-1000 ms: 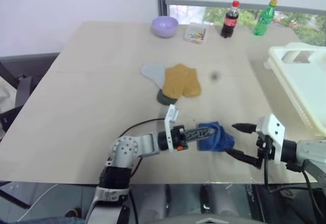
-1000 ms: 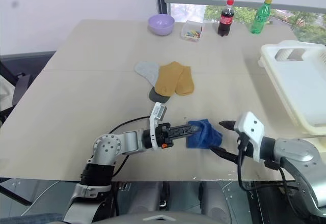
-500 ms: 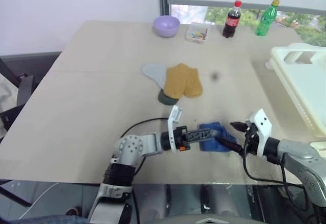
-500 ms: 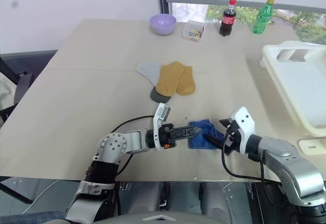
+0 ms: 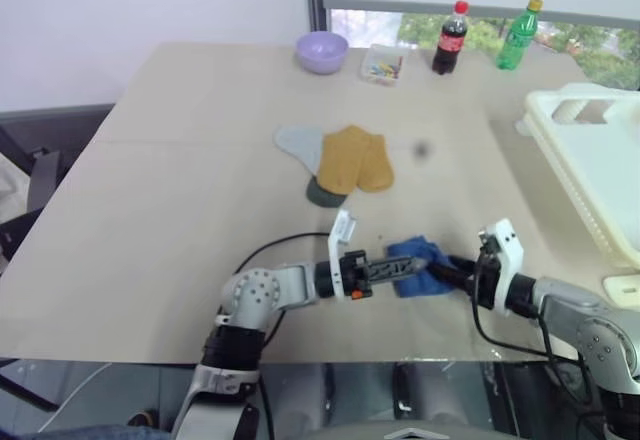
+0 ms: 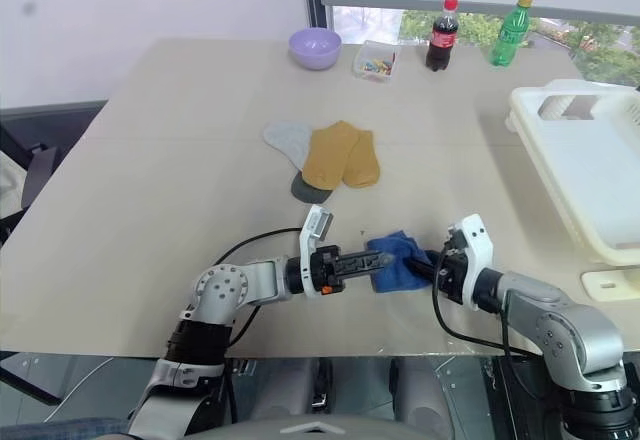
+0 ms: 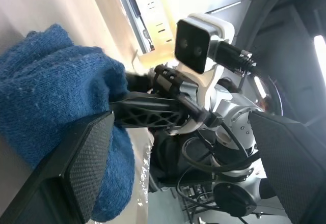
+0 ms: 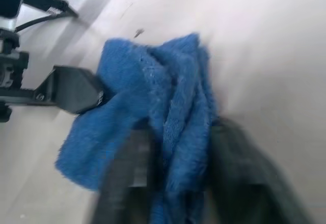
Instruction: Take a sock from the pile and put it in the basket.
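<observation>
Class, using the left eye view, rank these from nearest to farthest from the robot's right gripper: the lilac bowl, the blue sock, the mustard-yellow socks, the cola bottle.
1. Blue sock: at the right gripper, near table edge.
2. Mustard-yellow socks: mid-table, in the pile.
3. Cola bottle: far edge, by the window.
4. Lilac bowl: far edge, to the bottle's left; close to the bottle's rank, but slightly farther.

My black claw [image 6: 428, 263] grips a bright blue sock [image 6: 394, 260]. Behind it, the pile [image 5: 338, 160] shows mustard-yellow, pale grey and dark grey socks on a beige table [image 5: 180, 160]. The ribbed basket [image 5: 600, 170] is white. A small bowl [image 5: 322, 51] is lilac.
</observation>
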You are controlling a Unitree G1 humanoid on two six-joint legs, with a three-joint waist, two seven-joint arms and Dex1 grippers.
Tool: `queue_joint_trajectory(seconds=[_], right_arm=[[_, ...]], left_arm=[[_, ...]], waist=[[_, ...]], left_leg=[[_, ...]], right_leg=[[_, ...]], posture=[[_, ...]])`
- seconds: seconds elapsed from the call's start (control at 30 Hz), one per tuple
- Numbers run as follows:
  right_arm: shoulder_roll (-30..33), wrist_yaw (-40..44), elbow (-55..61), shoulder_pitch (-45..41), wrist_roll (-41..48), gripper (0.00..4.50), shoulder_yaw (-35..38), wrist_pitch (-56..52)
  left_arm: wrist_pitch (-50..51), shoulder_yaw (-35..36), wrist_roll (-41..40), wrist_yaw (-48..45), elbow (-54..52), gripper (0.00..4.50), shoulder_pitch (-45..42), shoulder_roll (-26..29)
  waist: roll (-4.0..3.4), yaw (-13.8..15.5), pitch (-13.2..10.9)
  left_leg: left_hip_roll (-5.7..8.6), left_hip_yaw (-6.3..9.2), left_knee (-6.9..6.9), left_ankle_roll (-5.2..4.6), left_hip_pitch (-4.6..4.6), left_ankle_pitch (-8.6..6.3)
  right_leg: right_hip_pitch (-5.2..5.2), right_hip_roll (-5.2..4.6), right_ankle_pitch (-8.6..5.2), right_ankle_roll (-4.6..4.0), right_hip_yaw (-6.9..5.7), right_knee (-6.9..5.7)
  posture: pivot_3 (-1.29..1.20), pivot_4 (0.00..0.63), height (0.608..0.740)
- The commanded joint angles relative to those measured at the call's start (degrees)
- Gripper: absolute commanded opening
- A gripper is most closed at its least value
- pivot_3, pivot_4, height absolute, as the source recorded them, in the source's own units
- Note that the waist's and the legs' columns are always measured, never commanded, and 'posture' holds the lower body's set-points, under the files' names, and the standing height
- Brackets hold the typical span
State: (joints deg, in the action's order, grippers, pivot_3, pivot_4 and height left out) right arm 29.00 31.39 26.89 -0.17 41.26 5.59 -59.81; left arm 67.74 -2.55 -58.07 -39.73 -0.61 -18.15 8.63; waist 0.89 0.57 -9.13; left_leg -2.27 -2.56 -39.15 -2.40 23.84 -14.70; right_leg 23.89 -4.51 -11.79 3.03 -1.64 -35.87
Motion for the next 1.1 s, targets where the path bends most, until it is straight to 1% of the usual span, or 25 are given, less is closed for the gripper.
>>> queue_joint_trajectory(seconds=[0.03,0.2,0.27,0.4,0.47,0.5,0.53,0.57,0.6,0.63,0.7,0.83,0.97,1.1], right_arm=[[-0.3,0.7,-0.7,0.7,1.9,0.0,-3.3,-3.3],[-0.8,0.6,-0.5,0.4,3.2,0.0,-4.1,-4.4],[-1.2,0.4,-0.5,0.3,4.0,0.0,-3.1,-4.2],[-0.8,-2.3,-1.2,-1.4,1.8,0.0,0.8,-1.2],[0.1,-2.7,-1.5,-2.2,1.1,0.0,2.0,-0.4],[0.8,-2.5,-1.6,-2.5,0.9,0.0,2.3,0.0],[2.0,-2.5,-1.7,-2.9,0.2,0.0,2.5,0.4],[3.5,-2.2,-2.0,-3.8,0.0,0.0,3.4,0.5],[4.6,-2.0,-2.2,-4.7,0.3,0.0,4.5,0.3],[5.9,-1.4,-2.2,-5.6,1.1,0.0,5.5,0.0],[8.2,-0.4,-2.1,-7.1,2.9,0.0,7.1,-1.6],[13.1,0.5,-1.7,-10.4,5.7,0.0,10.1,-6.0],[19.3,2.5,-2.1,-14.2,8.9,0.0,13.4,-9.9],[26.4,6.3,-2.8,-15.1,10.8,0.0,16.9,-11.8]], left_arm=[[-0.4,0.6,-0.2,0.1,-2.2,4.5,0.3,0.0],[-1.1,1.2,0.1,0.2,-2.6,4.5,0.1,0.3],[-5.9,-0.6,3.3,-2.1,-5.9,4.5,1.2,1.9],[-25.2,-7.6,19.0,-6.3,-13.9,4.5,5.4,8.4],[-31.2,-9.1,23.3,-7.0,-15.0,4.5,6.4,10.0],[-33.3,-9.6,24.9,-7.0,-15.2,4.5,6.7,10.3],[-37.0,-10.8,28.2,-7.2,-15.2,4.5,7.1,11.3],[-44.6,-13.2,35.2,-6.0,-13.5,4.5,7.0,12.6],[-51.3,-14.7,40.4,-5.1,-11.8,4.5,7.0,12.9],[-57.2,-14.9,43.0,-4.6,-10.3,4.5,7.0,11.9],[-60.9,-14.0,42.2,-4.1,-8.7,4.5,6.8,8.8],[-64.8,-14.2,41.8,-5.5,-5.4,4.5,5.3,5.3],[-64.9,-13.5,38.2,-8.4,-4.2,4.5,3.5,1.9],[-65.2,-13.7,37.0,-10.3,-2.8,4.5,2.1,0.0]], waist=[[0.0,-0.1,0.0],[0.0,-0.1,0.0],[0.0,-0.2,0.0],[-0.04,-0.4,0.0],[-0.07,-0.2,0.0],[-0.09,0.0,0.0],[-0.09,0.1,0.0],[-0.09,0.3,0.0],[-0.14,0.3,-0.1],[-0.21,0.4,-0.1],[-0.23,0.6,-0.1],[-0.23,0.5,-0.1],[-0.26,0.5,-0.2],[-0.26,0.5,-0.2]], left_leg=[[0.0,0.0,0.0,0.0,0.0,0.0],[-0.03,0.01,0.02,0.0,-0.01,0.0],[-0.03,0.0,0.02,0.0,-0.01,0.0],[-0.03,-0.07,0.14,0.01,-0.01,0.0],[-0.02,-0.14,0.16,0.01,0.01,-0.01],[-0.01,-0.14,0.16,0.01,0.02,0.0],[-0.02,-0.15,0.16,0.01,0.04,0.0],[-0.01,-0.17,0.16,0.01,0.04,0.0],[0.03,-0.17,0.15,0.01,0.05,0.0],[0.09,-0.18,0.15,0.01,0.06,0.0],[0.16,-0.24,0.15,-0.01,0.22,0.0],[0.15,-0.16,0.01,-0.14,0.96,-0.05],[0.14,-0.15,0.02,-0.16,0.96,-0.06],[0.14,-0.16,0.01,-0.17,0.96,-0.07]], right_leg=[[0.0,0.0,0.0,0.0,0.0,0.0],[0.01,0.02,-0.01,0.0,0.0,0.0],[0.01,0.02,-0.01,0.0,0.0,0.0],[0.08,0.01,0.0,-0.04,0.05,0.02],[0.14,-0.04,0.0,-0.05,0.09,0.02],[0.16,-0.09,0.0,-0.05,0.09,0.02],[0.17,-0.19,0.0,-0.04,0.09,0.02],[0.17,-0.26,0.0,-0.03,0.08,0.02],[0.18,-0.34,0.0,-0.02,0.07,0.03],[0.19,-0.41,0.0,-0.02,0.06,0.05],[0.22,-0.5,0.01,-0.03,0.08,0.12],[0.85,-0.42,0.04,-0.01,0.02,0.08],[0.87,-0.15,0.05,0.04,-0.02,0.05],[0.83,-0.09,0.03,0.02,-0.01,0.05]], posture=[[0.0,0.15,0.729],[0.0,0.15,0.729],[0.0,0.15,0.729],[0.0,0.15,0.729],[0.0,0.15,0.729],[0.0,0.15,0.729],[0.0,0.15,0.729],[0.0,0.15,0.729],[0.0,0.15,0.729],[0.0,0.15,0.729],[0.0,0.15,0.729],[0.0,0.15,0.729],[0.0,0.15,0.729],[0.0,0.15,0.729]])
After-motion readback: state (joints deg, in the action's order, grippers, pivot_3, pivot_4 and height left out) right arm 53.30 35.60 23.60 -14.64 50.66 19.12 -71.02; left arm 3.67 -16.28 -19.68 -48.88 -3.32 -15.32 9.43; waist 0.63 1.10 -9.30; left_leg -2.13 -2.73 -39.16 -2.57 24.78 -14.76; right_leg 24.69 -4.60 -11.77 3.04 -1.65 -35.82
